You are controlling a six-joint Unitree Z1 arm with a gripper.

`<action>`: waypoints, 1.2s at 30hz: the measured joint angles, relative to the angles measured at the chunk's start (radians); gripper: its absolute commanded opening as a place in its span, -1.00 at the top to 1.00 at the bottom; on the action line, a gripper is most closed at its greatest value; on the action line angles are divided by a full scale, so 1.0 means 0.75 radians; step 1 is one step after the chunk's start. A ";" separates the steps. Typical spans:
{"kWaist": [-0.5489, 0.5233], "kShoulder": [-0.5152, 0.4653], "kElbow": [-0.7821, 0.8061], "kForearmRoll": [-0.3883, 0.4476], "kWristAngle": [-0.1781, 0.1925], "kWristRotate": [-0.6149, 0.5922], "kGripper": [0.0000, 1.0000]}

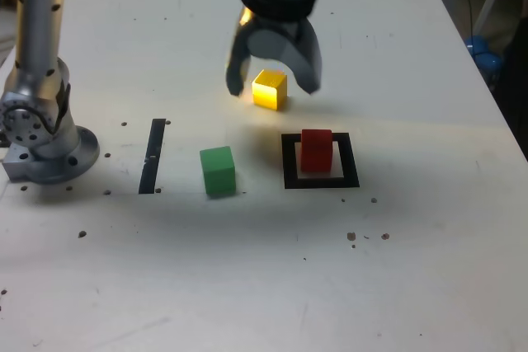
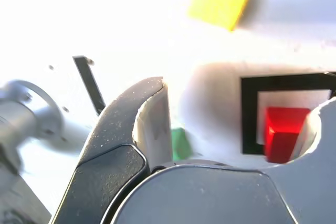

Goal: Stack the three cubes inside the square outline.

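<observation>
The yellow cube [image 1: 270, 89] looks like a small, rigid, light block with flat, smooth faces. It should neither crush nor sag, but those faces may slide if pinched off-centre or across corners. The safest hold, as I judge it, is on 2 opposite side faces, about mid-height, with the jaws square to them.

The gripper [image 1: 274, 86] has its jaws spread wide and holds nothing. In the exterior view the yellow cube sits on the desk [image 1: 247, 286] between the 2 jaw tips, or just behind them; it is hard to tell whether the tips are down at its level or above it, and no contact is visible. The wrist view shows the cube ahead of the open jaws, slightly turned relative to them, so some wrist rotation may be needed.

The red cube [image 1: 316, 150] already stands inside the square outline [image 1: 321, 180], on the near side of the jaws and apart from them. The green cube [image 1: 218, 171] rests on the bare desk, also nearer the camera than the jaws, beside the outline.
</observation>
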 measured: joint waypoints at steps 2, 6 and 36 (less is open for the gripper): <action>0.004 -0.013 0.008 0.000 0.014 0.071 -0.99; 0.007 -0.013 0.027 -0.012 0.026 0.223 -0.99; 0.296 0.134 0.079 -0.201 0.033 0.588 -0.79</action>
